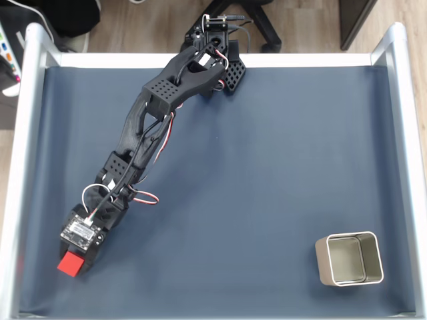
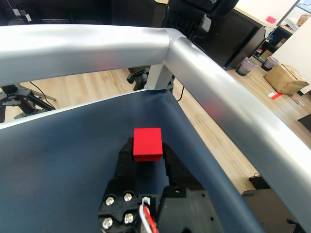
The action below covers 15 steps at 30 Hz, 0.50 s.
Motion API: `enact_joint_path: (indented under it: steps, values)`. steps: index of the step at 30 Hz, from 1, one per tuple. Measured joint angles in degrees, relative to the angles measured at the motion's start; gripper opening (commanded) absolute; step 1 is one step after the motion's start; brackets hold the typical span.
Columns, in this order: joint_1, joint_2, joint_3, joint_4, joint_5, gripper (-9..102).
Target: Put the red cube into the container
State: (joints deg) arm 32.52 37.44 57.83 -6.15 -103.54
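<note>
So the end effector (image 2: 147, 156) is pinching the red cube (image 2: 147, 143) down in the lower left of the fixed view; the arm is stretching diagonally across the tabletop (image 1: 267, 167). The container (image 1: 349, 259) is sitting way off at lower right.

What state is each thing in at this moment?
Red cube: gripped at the fingertips, near the mat's corner, outside the container.
Container: upright, open-topped, empty, standing far from the cube.
Gripper: shut on the red cube.
</note>
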Motion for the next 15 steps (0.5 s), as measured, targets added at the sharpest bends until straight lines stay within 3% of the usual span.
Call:
enact_joint_path:
  steps: [15]
  values:
    - [-0.18,0.44,1.05,0.18,0.97,0]
